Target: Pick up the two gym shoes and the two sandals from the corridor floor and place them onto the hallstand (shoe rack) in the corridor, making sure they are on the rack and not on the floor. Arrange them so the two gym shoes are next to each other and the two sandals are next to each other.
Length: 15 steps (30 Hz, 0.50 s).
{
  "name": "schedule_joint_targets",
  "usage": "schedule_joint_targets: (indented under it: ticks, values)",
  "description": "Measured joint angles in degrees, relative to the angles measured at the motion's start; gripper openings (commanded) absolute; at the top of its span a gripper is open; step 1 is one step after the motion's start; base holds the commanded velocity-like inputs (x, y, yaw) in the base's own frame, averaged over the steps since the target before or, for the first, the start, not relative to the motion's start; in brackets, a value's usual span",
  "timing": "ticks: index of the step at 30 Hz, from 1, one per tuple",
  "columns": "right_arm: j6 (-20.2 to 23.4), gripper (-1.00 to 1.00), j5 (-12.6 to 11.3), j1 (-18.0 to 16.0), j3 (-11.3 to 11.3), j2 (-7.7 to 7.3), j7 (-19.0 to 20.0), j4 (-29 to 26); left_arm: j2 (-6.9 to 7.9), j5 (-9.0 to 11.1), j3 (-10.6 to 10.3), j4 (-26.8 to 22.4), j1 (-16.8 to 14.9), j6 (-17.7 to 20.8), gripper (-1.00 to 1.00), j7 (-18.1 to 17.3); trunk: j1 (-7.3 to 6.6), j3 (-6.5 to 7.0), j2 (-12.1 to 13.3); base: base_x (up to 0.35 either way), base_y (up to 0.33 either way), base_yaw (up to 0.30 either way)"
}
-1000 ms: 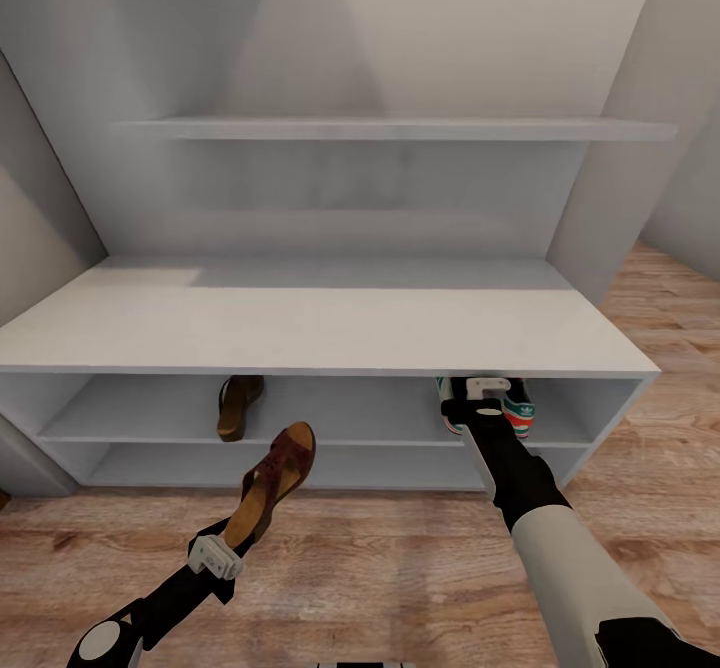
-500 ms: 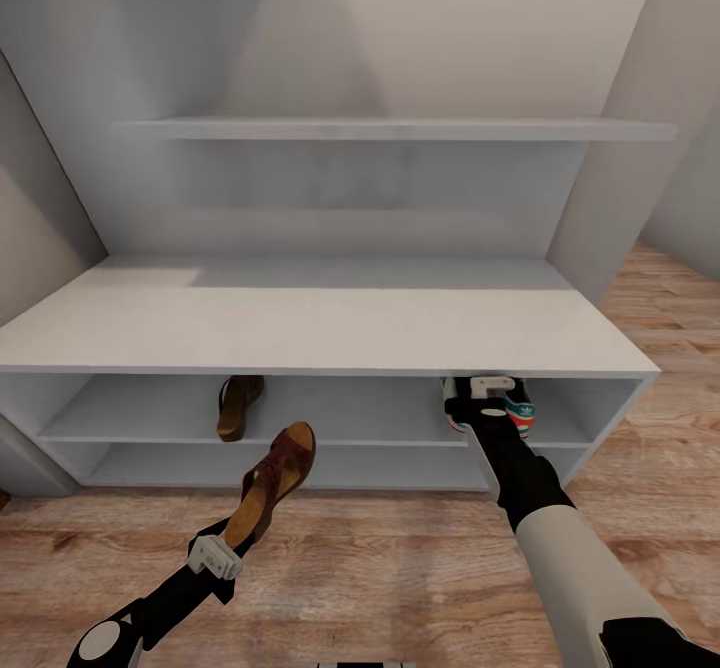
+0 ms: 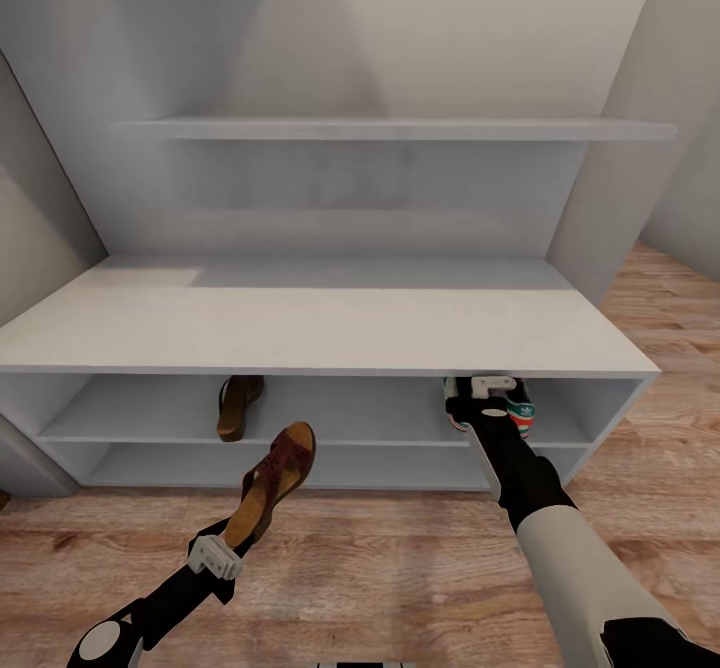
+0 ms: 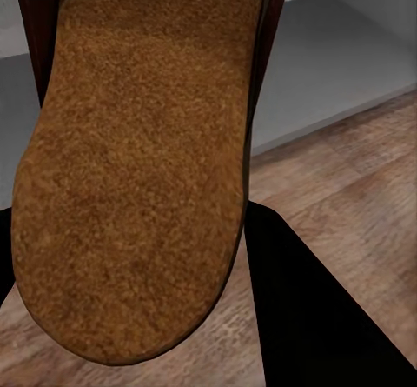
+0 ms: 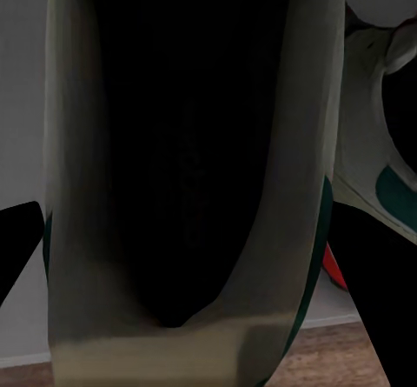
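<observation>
Left gripper [image 3: 232, 540] clamps a sandal [image 3: 272, 483] by the heel, suede-tan sole up, above the plank floor [image 3: 400, 568]. Right gripper [image 3: 487, 400] reaches into the grey hallstand [image 3: 330, 333]; its jaws are hidden, apparently gripping a striped gym shoe [image 3: 518, 412]. The second sandal [image 3: 238, 405] lies on the upper tier.

Right gripper [image 3: 483, 395] tips hidden under hallstand [image 3: 330, 333] top edge, 4 o'clock in head view; jaw state unreadable. Gym shoes [image 3: 512, 410] mostly hidden behind right arm and top board; count unclear there. Shelved sandal [image 3: 239, 405] front cut by top board. Left gripper [image 3: 222, 548] fingertips covered by held sandal [image 3: 275, 483] heel. Right wrist: gym shoe [image 5: 187, 187] opening cut at edges, interior black. Left wrist: sandal sole [image 4: 139, 161] cut at 12 o'clock.
</observation>
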Motion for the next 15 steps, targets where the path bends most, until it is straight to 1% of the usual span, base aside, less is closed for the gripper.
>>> schedule_joint_targets:
  ticks: [8,15]
  values:
    - [-1.00,-1.00,-0.01,0.00,0.00,-0.01,0.01,0.27,0.00,0.00,0.01,0.00,0.00,0.00,-1.00,0.00,0.00,0.00,0.00,0.000,0.000,0.000]
    - [-2.89,-1.00,-0.01,-0.37,-0.06,-0.01,0.00,3.27,0.00,0.01,0.03,0.00,0.00,0.01,-1.00,0.00,0.00,0.00,0.00,0.000,0.000,0.000]
